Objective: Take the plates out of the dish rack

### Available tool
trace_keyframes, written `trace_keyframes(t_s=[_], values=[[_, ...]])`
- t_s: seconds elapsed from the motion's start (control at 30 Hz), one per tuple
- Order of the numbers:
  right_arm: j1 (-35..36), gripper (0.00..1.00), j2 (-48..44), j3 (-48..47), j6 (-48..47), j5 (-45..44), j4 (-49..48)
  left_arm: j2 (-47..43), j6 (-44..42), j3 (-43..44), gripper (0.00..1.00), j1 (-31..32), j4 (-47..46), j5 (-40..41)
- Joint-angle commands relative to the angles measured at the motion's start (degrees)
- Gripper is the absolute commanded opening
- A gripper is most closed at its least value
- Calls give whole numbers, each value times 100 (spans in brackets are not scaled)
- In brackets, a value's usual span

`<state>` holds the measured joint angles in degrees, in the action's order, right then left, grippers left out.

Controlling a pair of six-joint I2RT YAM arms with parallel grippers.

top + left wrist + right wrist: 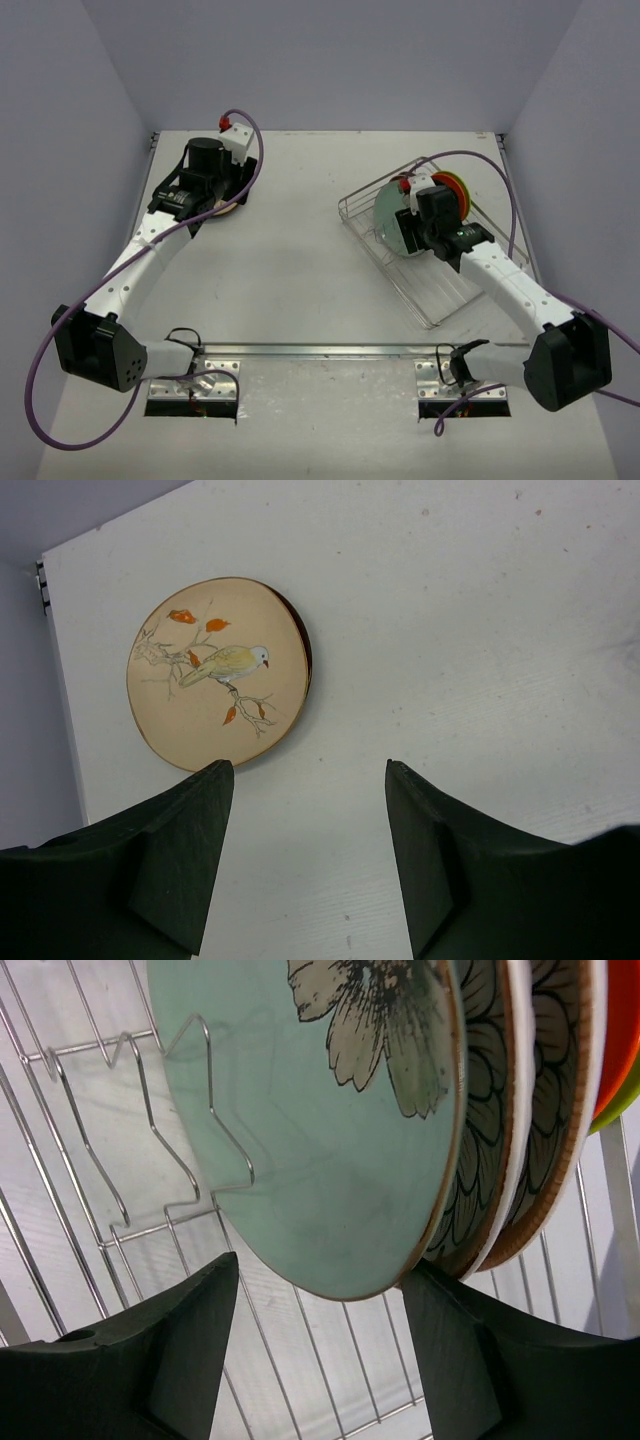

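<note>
A beige plate with a bird picture [215, 670] lies flat on the table on top of another plate, whose dark rim shows at its right; a sliver of it shows in the top view [228, 208]. My left gripper [310, 765] is open and empty above the bare table beside it. In the dish rack [440, 295] a pale green flower plate [330, 1130] stands upright in front, with two patterned plates [480, 1110], an orange one [620, 1020] and a lime green one behind. My right gripper [322, 1260] is open, its jaws straddling the green plate's lower rim.
The rack's zigzag wire dividers [90, 1045] stand to the left of the green plate. The rack sits at an angle on the right half of the white table [300, 260]. Grey walls close in the back and sides.
</note>
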<state>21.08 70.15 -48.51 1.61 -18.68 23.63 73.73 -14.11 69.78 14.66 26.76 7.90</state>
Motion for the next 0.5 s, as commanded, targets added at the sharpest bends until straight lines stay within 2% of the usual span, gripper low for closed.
trace_keyframes(t_s=[0.0, 0.27, 0.47], values=[[-234, 68, -267, -112, 254, 203, -709, -136, -13, 209, 60, 55, -205, -15], [-236, 63, -512, 423, 48, 125, -1483, -2, 65, 307, 60, 55, -198, -85], [-228, 61, -380, 723, -110, 541, -1924, 78, 84, 383, 60, 55, -185, -112]])
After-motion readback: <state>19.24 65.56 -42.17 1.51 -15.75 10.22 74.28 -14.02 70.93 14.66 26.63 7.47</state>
